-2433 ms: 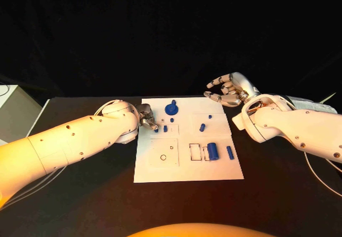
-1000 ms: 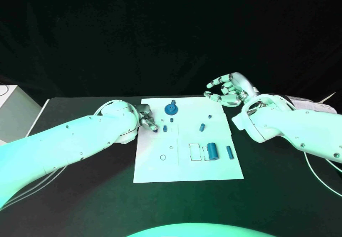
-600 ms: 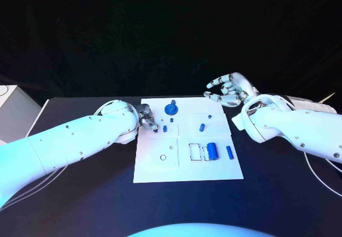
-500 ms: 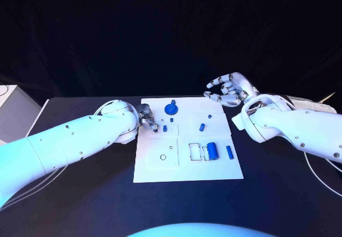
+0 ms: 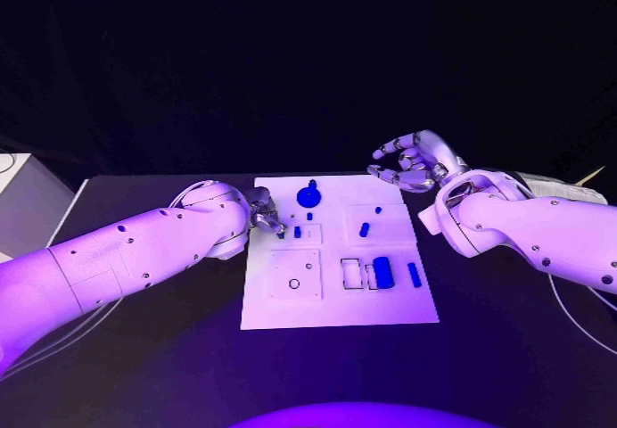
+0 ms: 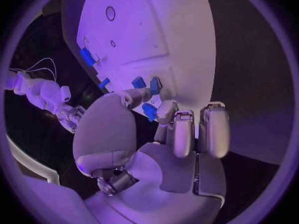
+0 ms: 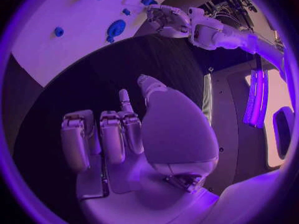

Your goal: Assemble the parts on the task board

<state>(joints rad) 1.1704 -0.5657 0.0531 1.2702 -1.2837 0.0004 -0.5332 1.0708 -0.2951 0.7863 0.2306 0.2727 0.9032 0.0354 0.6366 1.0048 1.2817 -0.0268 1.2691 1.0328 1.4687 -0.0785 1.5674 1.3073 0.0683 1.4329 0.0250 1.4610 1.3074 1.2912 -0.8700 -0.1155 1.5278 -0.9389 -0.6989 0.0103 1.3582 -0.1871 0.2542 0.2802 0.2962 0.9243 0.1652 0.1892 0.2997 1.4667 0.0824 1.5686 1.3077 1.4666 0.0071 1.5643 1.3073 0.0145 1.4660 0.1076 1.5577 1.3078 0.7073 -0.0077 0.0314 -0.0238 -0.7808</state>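
The white task board [image 5: 337,305] lies mid-table, and it also shows as the board [image 6: 163,30] in the left wrist view. On it are a large blue knob [image 5: 308,194], a blue cylinder [image 5: 382,270], a blue bar [image 5: 414,274] and several small blue parts. My left hand [image 5: 267,218] is at the board's left edge; the left wrist view shows the hand [image 6: 156,149] pinching a small blue part [image 6: 149,112] between thumb and finger. My right hand [image 5: 412,163] hovers over the board's far right corner, fingers loosely curved and apart, holding nothing.
The black table [image 5: 154,348] surrounds the board. A white box [image 5: 26,205] stands off the table's left edge. Cables [image 5: 581,181] trail by my right arm. The right wrist view shows the blue knob [image 7: 115,28] and my left hand [image 7: 171,20].
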